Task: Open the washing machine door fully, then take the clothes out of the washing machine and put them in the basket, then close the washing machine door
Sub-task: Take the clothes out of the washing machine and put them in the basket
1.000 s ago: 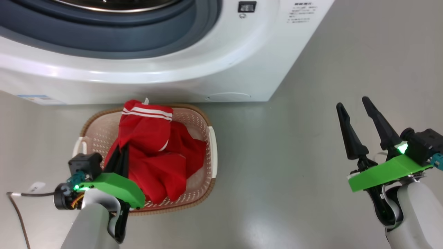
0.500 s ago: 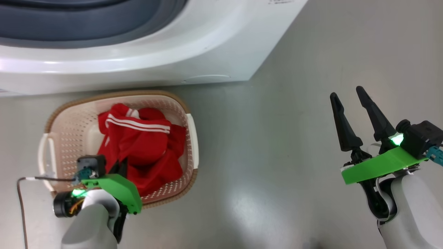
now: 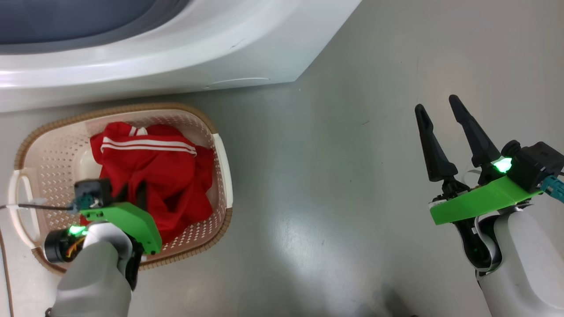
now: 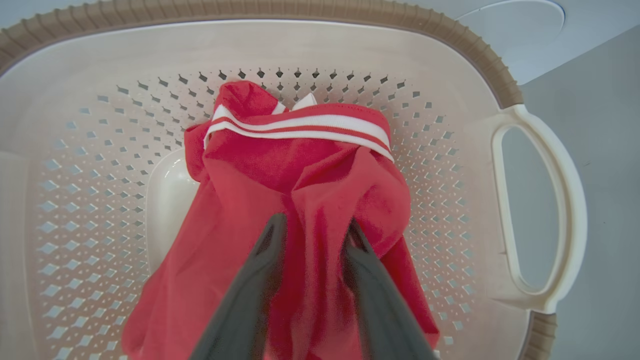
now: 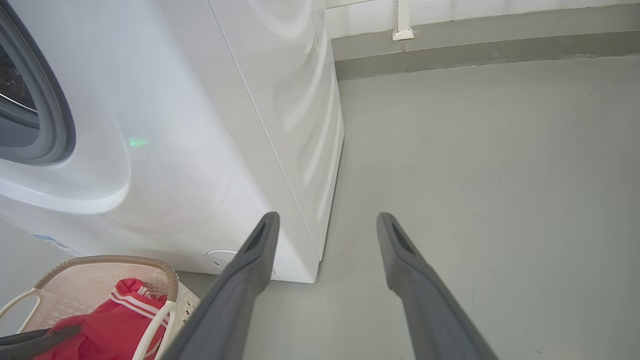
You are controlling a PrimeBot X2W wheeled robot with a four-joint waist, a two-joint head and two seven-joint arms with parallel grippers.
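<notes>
Smooth grey floor (image 3: 335, 176), shiny, over most of the head view. Big white washing machine (image 3: 198, 53) standing on it along the top left. Just below, at the lower left, the cream basket (image 3: 220, 158) with the red clothes (image 3: 163, 176) piled inside. Left gripper (image 4: 315, 222) down in the basket, fingers a little apart, a red fold between; gripping or not, cannot tell. Right gripper (image 3: 435, 102) at the right over bare floor, fingers wide, holding nothing. Pale wall (image 5: 475, 12) with a grey strip (image 5: 500, 50) at its foot, top of the right wrist view.
</notes>
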